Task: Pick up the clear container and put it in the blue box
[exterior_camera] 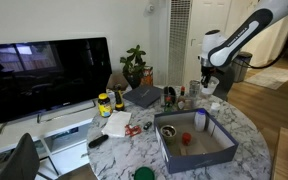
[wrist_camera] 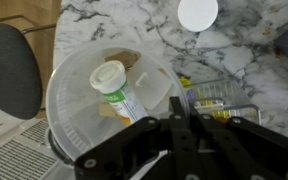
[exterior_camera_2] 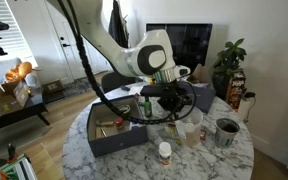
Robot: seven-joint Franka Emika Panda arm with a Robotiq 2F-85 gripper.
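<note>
Contact is being made by the gripper (wrist_camera: pixel 176 122), its jaws seemingly pressed together on the rim of the clear container (wrist_camera: pixel 76 100), held raised beside them; the blue box (exterior_camera_2: pixel 114 143) is being shown nearby, lower.

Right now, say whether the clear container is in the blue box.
Out: clear container is held above the marble table, outside blue box.
</note>
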